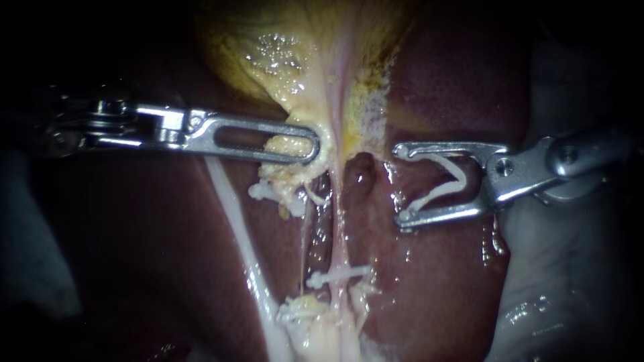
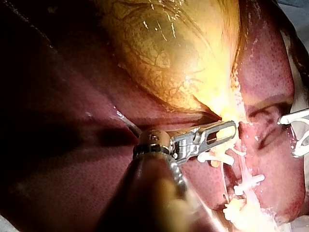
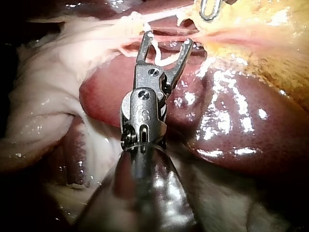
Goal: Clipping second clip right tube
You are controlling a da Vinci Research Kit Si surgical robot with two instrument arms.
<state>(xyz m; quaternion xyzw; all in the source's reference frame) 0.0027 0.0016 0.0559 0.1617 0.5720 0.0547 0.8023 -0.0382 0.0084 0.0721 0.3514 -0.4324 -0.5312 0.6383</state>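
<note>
Pale right tube (image 1: 341, 234) runs toward six o'clock from the gallbladder (image 1: 282, 60). At three o'clock, just beside it, the right instrument (image 1: 401, 186) has its pincer spread yet gripping a clip (image 1: 448, 185). The left instrument (image 1: 312, 144) pincer clamps gallbladder tissue. Closing early would likely miss the tube and pinch liver (image 1: 443, 268).
</note>
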